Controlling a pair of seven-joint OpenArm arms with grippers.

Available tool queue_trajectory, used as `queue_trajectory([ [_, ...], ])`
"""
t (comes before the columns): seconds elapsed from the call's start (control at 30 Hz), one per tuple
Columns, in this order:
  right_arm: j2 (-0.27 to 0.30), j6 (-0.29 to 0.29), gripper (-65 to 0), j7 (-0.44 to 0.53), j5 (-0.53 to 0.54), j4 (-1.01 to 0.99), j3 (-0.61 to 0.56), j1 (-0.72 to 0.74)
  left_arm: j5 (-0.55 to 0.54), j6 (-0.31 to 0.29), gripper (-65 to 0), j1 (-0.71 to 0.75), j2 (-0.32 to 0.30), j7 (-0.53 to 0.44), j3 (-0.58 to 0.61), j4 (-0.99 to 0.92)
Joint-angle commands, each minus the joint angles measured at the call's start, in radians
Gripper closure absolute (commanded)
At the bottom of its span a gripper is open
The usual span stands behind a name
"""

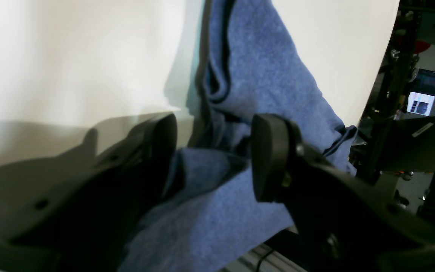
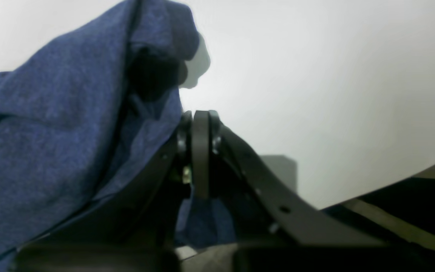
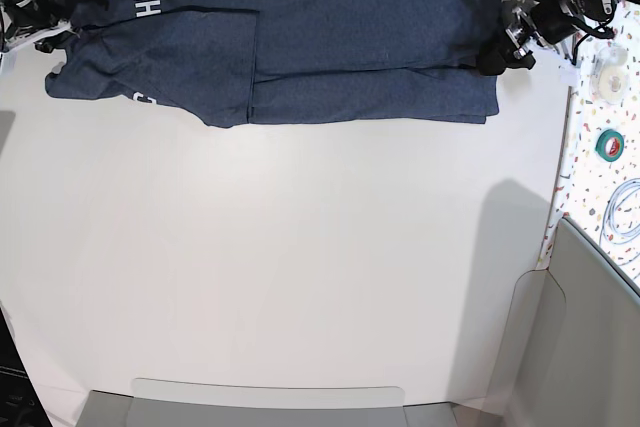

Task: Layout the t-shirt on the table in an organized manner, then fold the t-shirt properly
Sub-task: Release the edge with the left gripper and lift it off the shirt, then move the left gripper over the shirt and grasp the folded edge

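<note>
T-shirt stretched along far edge of table. L gripper jaws apart, cloth btwn them; R gripper jaws together, empty.

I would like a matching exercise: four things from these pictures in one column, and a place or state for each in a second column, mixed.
Things:
1. t-shirt
2. left gripper
3. right gripper
4. green tape roll

Places or states:
A. shut
B. on the speckled strip
C. open, cloth between the jaws
D. stretched along the table's far edge

Pairs: 1-D, 2-C, 3-A, 4-B
</note>
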Motion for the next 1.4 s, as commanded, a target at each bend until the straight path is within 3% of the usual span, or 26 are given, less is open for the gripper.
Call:
queue_trajectory([
  [0.0, 0.015, 0.014, 0.0, 0.017, 0.011, 0.015, 0.005, -0.003, 0.078, 0.024, -31.7, 0.011, 0.001, 0.034, 0.029, -0.003],
  [0.27, 0.013, 0.014, 0.0, 0.017, 0.011, 0.015, 0.006, -0.004, 0.078, 0.024, -29.8, -0.025, 0.011, 0.032, 0.069, -0.003],
  [0.37, 0.016, 0.014, 0.0, 0.017, 0.011, 0.015, 0.006, -0.004, 0.078, 0.024, -18.4, -0.028, 0.011, 0.032, 0.068, -0.003],
  [0.47, 0.016, 0.014, 0.0, 0.017, 0.011, 0.015, 0.006, -0.004, 0.078, 0.024, -0.1, -0.031, 0.011, 0.032, 0.068, -0.003],
  [0.67, 0.015, 0.014, 0.0, 0.017, 0.011, 0.015, 0.008, -0.004, 0.070, 0.024, 0.0, -0.026, 0.012, 0.003, 0.074, 0.054],
  [1.03, 0.019, 0.014, 0.0, 0.017, 0.011, 0.015, 0.009, -0.004, 0.072, 0.024, 0.0, 0.003, 0.038, -0.009, 0.137, 0.375],
  [1.37, 0.052, 0.014, 0.0, 0.017, 0.006, 0.015, 0.046, -0.001, 0.078, 0.025, 0.0, -0.060, 0.035, -0.017, 0.413, 0.421],
])
